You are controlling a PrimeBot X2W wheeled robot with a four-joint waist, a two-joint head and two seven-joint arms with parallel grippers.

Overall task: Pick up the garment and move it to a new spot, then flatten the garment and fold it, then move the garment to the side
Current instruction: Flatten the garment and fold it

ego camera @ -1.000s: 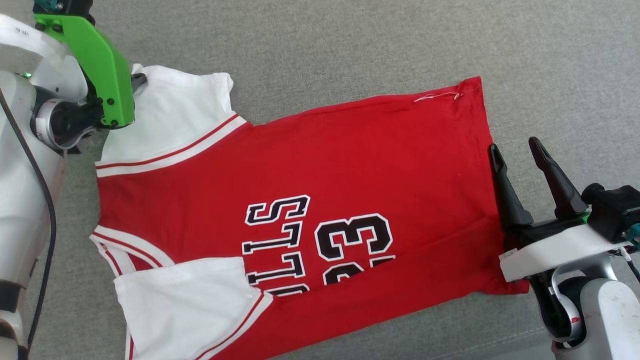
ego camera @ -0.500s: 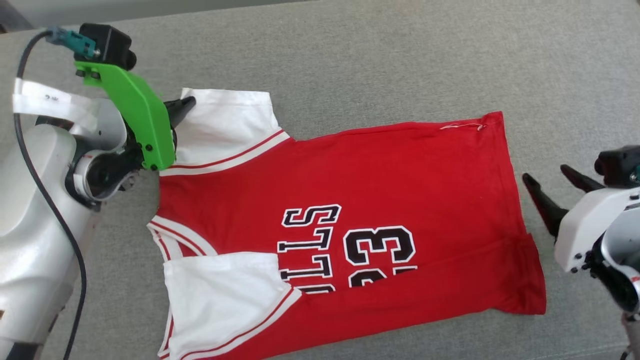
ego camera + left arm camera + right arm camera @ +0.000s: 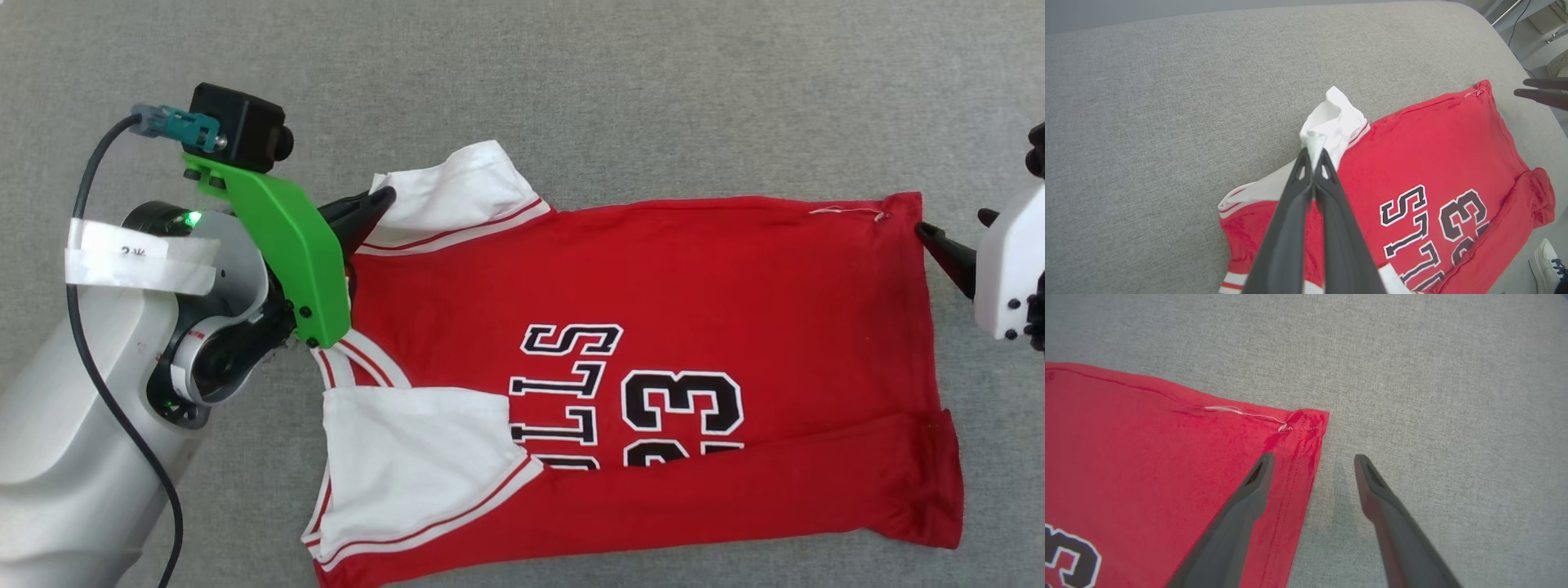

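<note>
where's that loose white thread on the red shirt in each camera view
Head view: the loose white thread lies at the upper right corner of the shirt, on the hem.
Left wrist view: the thread is upper right, at the shirt's far corner.
Right wrist view: the thread is just left of centre, by the hem corner.
Shared landmark: the black number 23 on the shirt.

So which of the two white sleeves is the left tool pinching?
The upper sleeve in the head view, bunched up in the shut left tool. The lower sleeve lies flat, folded over the shirt lettering, untouched.
</note>
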